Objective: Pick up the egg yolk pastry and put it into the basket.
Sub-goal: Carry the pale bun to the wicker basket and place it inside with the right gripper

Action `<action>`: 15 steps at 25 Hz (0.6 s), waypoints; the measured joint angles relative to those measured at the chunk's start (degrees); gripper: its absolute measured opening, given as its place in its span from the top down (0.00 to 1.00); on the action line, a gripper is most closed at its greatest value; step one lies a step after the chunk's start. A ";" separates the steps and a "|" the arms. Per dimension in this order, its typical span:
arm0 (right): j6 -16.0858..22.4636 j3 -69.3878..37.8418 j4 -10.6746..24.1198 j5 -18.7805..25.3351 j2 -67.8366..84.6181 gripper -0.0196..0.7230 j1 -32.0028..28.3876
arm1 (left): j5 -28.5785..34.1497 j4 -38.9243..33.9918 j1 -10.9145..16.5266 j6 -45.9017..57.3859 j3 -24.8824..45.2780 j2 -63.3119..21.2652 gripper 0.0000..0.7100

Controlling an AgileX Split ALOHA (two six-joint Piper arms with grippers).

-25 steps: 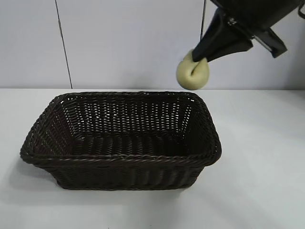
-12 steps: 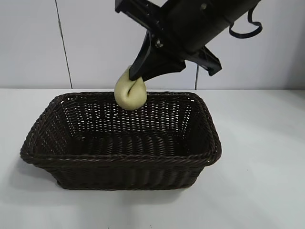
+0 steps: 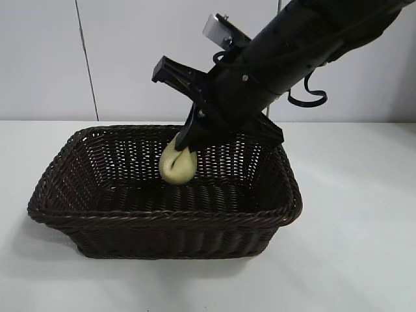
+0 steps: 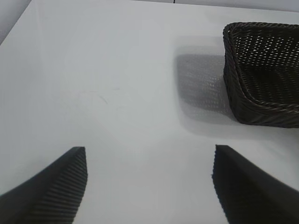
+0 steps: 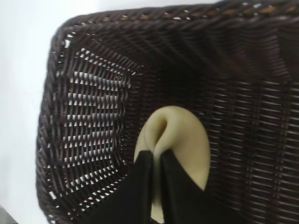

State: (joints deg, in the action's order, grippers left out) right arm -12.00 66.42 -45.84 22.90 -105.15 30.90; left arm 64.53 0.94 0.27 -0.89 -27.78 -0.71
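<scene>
Dark woven wicker basket (image 3: pixel 162 221) sitting on the white table (image 3: pixel 351 260), pale egg yolk pastry (image 3: pixel 175 166) hanging inside it, right gripper (image 3: pixel 185 144) pinching it tightly, left gripper (image 4: pixel 149 182) idling aside, jaws spread.

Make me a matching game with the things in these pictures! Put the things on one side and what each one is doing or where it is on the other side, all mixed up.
Things:
1. egg yolk pastry
2. basket
3. left gripper
4. right gripper

States:
A. open, over bare white table beside the basket
B. shut, pinching the soft bun
C. squeezed between dark fingers, down inside the wicker walls
D. sitting on the white table, dark brown and woven

Pairs: 1-C, 2-D, 3-A, 4-B
</scene>
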 joint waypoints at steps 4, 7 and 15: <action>0.00 0.00 -0.19 -0.55 -0.13 0.93 0.00 | 0.00 0.00 0.00 0.00 0.00 0.00 0.24; 0.00 0.00 -0.19 -0.55 -0.25 0.91 0.00 | 0.00 0.00 0.00 0.00 0.00 0.00 0.24; 0.00 0.00 -0.25 0.10 -0.25 0.30 0.00 | 0.00 0.00 0.00 0.00 0.00 0.00 0.24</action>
State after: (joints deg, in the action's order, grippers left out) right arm -12.00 66.42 -46.09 23.00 -105.39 30.90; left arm 64.53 0.94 0.27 -0.89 -27.78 -0.71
